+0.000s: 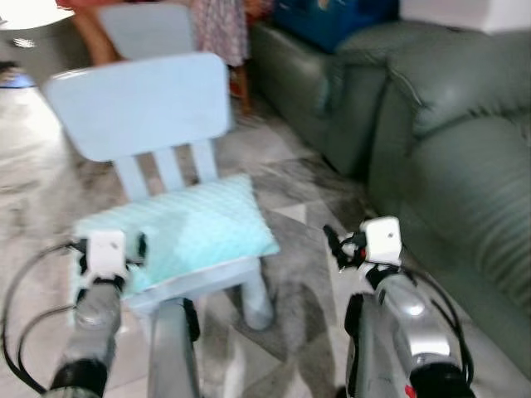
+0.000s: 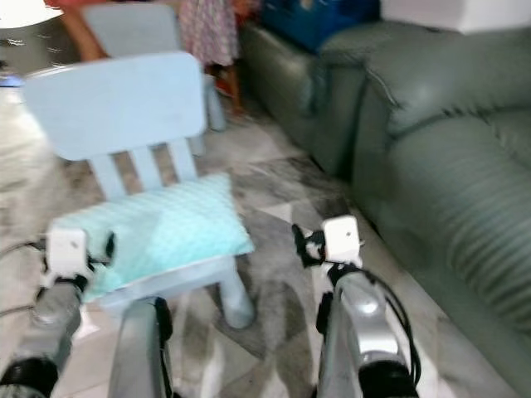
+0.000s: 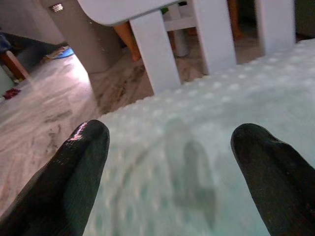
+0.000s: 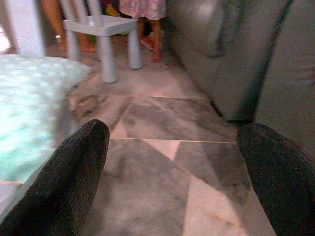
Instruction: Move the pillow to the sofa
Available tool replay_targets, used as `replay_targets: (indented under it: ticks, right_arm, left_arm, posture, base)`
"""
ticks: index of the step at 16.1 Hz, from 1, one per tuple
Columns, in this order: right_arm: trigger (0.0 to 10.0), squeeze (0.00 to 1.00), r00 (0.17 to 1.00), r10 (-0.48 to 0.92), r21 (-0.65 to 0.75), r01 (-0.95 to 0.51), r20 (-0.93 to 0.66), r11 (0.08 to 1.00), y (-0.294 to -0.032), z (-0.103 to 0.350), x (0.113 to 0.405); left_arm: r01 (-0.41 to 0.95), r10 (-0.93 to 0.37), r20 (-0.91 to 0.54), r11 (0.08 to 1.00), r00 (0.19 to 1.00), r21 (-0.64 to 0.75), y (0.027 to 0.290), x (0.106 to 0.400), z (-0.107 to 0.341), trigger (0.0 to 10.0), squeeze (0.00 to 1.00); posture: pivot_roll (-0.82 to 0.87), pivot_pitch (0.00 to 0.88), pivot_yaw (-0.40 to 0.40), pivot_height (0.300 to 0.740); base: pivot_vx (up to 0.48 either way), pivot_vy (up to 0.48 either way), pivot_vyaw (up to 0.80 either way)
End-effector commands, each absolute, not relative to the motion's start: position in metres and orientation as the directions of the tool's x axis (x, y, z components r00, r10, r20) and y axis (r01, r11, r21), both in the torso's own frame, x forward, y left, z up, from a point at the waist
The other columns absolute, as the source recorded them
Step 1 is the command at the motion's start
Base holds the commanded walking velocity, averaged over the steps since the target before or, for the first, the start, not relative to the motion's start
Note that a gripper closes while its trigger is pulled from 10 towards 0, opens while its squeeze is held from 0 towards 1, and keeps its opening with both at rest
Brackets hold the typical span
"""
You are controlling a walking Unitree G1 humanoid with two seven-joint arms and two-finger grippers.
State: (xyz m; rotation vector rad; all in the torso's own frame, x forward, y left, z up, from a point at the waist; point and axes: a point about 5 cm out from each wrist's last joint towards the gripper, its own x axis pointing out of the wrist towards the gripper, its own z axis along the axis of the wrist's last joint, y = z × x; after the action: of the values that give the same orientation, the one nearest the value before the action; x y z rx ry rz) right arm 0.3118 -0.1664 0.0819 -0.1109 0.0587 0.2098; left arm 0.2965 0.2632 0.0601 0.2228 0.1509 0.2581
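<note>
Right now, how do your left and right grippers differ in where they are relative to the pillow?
The left gripper hovers over the mint pillow near its left end, while the right gripper is off to the pillow's right, over bare marble floor between the blue chair and the green sofa. The left one faces the chair's back slats; the right one faces along the sofa front. Both are open, holding nothing.

A pale blue child's chair [image 1: 141, 104] with a slatted back stands on a grey and white marbled floor [image 1: 307, 207]. Behind it stands a second pale blue chair [image 1: 153, 29], and beside that a person's legs [image 4: 147, 29] under a patterned skirt [image 1: 220, 29]. A blue box [image 1: 332, 16] sits further back.
</note>
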Motion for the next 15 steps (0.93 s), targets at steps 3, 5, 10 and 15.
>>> replay_targets:
  ticks: [3, 5, 10, 15]
  right_arm:
    - [10.0, 0.00, 0.970, 0.234, -0.086, -0.228, 0.067, 0.970, -0.162, 0.122, 0.335]
    - [10.0, 0.00, 0.954, 0.277, -0.069, -0.270, 0.112, 0.960, -0.154, 0.140, 0.347]
    - [10.0, 0.00, 0.900, 0.416, 0.100, -0.429, 0.126, 0.898, -0.127, 0.155, 0.365]
    - [10.0, 0.00, 0.837, 0.529, 0.285, -0.547, 0.144, 0.787, -0.076, 0.165, 0.377]
  left_arm:
    - [-0.422, 0.446, -0.054, 0.874, 0.893, 0.240, 0.301, 0.303, 0.089, 10.0, 0.00]
    - [-0.495, 0.514, -0.024, 0.838, 0.858, 0.229, 0.317, 0.299, 0.101, 10.0, 0.00]
    - [-0.628, 0.653, -0.107, 0.754, 0.750, 0.195, 0.357, 0.281, 0.104, 10.0, 0.00]
    - [-0.606, 0.632, -0.257, 0.775, 0.731, 0.180, 0.362, 0.295, 0.102, 10.0, 0.00]
  posture:
    - [-0.09, 0.000, 0.057, 0.392]
    - [-0.07, 0.021, 0.054, 0.392]
    - [-0.02, 0.078, 0.045, 0.392]
    - [0.02, 0.113, 0.057, 0.392]
  base:
    - [0.000, 0.000, 0.00]
    - [0.000, 0.000, 0.00]
    - [0.000, 0.000, 0.00]
    - [0.000, 0.000, 0.00]
